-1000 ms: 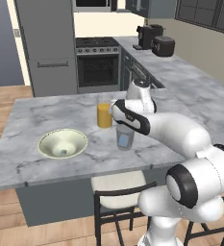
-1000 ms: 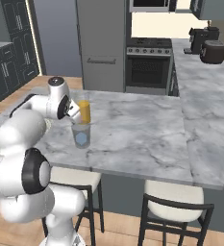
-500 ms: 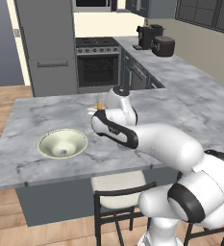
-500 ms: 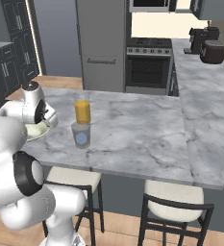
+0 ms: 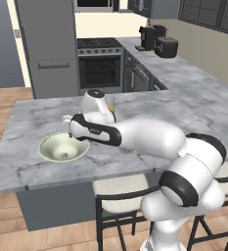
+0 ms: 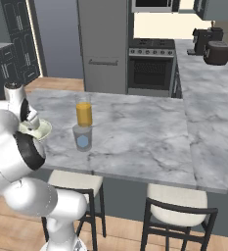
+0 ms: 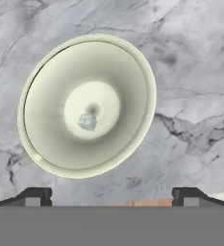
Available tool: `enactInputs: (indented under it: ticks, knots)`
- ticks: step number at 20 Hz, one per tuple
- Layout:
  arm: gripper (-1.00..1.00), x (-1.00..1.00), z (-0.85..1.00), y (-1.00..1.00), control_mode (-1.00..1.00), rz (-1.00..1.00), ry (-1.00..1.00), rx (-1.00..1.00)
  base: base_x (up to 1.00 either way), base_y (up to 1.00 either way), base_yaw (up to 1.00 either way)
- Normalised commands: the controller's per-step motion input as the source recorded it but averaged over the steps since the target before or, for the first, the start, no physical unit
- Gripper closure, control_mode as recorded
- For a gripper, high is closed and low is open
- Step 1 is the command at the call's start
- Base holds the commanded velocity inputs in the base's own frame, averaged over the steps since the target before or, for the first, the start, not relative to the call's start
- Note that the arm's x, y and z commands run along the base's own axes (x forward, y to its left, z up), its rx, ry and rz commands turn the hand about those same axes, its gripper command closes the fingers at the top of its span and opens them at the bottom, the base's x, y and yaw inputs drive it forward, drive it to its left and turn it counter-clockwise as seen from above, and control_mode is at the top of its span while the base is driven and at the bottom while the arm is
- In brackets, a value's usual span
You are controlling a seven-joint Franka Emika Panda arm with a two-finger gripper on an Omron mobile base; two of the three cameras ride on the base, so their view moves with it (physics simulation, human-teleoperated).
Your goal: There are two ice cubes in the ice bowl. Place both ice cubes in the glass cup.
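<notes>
The pale cream-green ice bowl (image 7: 146,72) lies on the marble counter directly below my gripper (image 7: 112,197). One small light-blue ice cube (image 7: 87,122) rests at its bottom, also seen as the cube (image 5: 64,156) in the bowl (image 5: 46,148). My gripper (image 5: 72,126) hovers above the bowl's right rim, open, with nothing between its widely spread fingertips (image 7: 35,196). The glass cup (image 6: 82,137) stands right of the bowl (image 6: 43,130) and holds the other ice cube (image 6: 83,142). In the left base view my arm hides the cup.
A taller glass of orange liquid (image 6: 83,112) stands just behind the glass cup. The counter's front edge runs close below the bowl, with stools (image 6: 176,206) under it. A stove (image 5: 100,66) and dark appliances (image 5: 160,45) sit far behind.
My arm has swung left, from over the glass cup to above the ice bowl. The cup and the orange glass have stayed put.
</notes>
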Motion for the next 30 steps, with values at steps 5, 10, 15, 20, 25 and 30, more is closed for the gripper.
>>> enactInputs:
  ticks: [5,10,15,20,25,30]
  knots:
    - [-1.00,0.07,-0.47,0.43,-1.00,0.00,0.14,-0.06,0.00,0.00,0.00]
    - [-1.00,0.12,-0.42,0.40,-1.00,0.00,0.09,-0.01,0.00,0.00,0.00]
    - [-1.00,0.00,0.00,0.01,-1.00,0.00,0.00,0.00,0.00,0.00,0.00]
    - [-1.00,0.00,0.00,0.03,-1.00,0.00,0.01,0.00,0.00,0.00,0.00]
    - [-1.00,0.17,-0.22,0.14,-1.00,0.00,0.00,-0.02,0.00,0.00,0.00]
    - [-1.00,0.38,-0.33,0.00,-1.00,0.00,0.00,-0.02,0.00,0.00,0.00]
